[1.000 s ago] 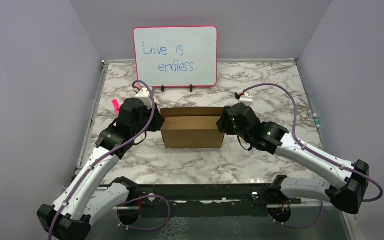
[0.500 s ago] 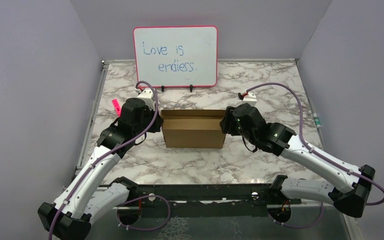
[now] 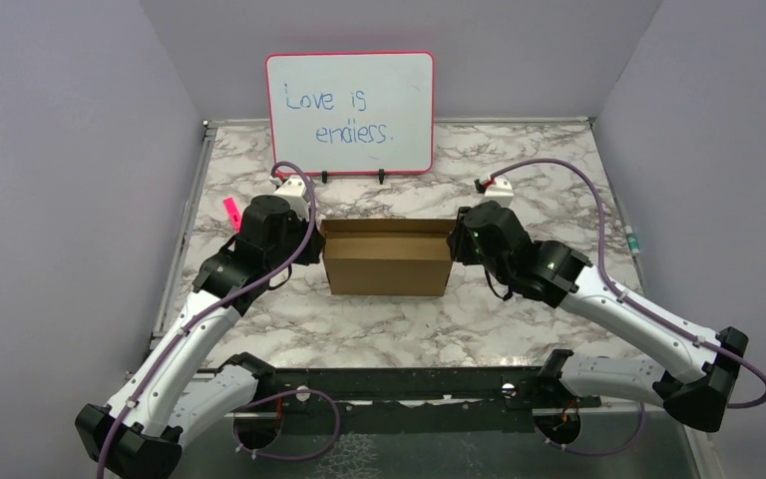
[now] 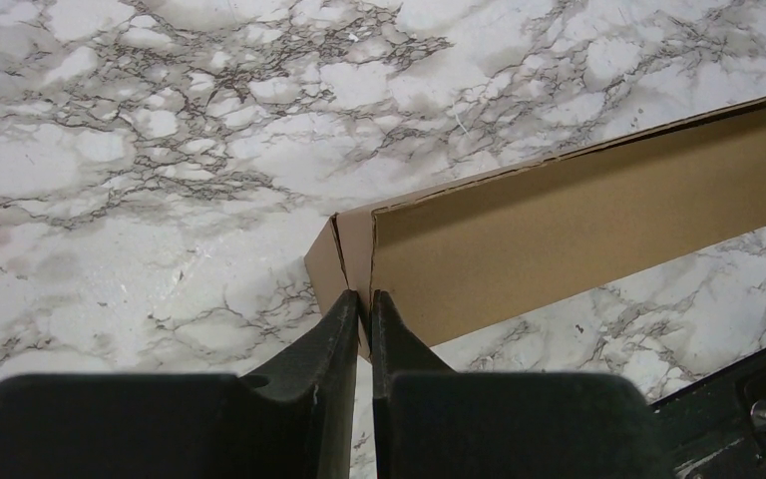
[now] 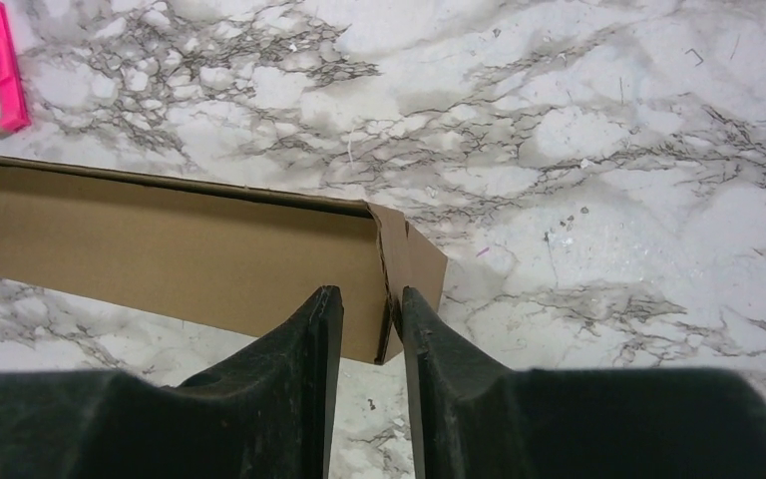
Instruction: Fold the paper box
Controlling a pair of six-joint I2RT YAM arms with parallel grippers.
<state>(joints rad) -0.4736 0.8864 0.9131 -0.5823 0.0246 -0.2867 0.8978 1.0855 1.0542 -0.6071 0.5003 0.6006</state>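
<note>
The paper box sits in the middle of the worktop. Our left gripper pinches one end wall; our right gripper is a bit spread around the other. It looks light and bendy, so we hold those walls.

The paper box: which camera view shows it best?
Top external view: the whole paper box shows, open on top. The left wrist view shows only its left end and one long wall; the right wrist view, only its right end and one long wall.

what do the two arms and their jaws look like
Left arm and right arm match: white link shells, black joints and black wrist housings. A purple cable loops along each. The jaws are matte black, tapering wedges.
</note>
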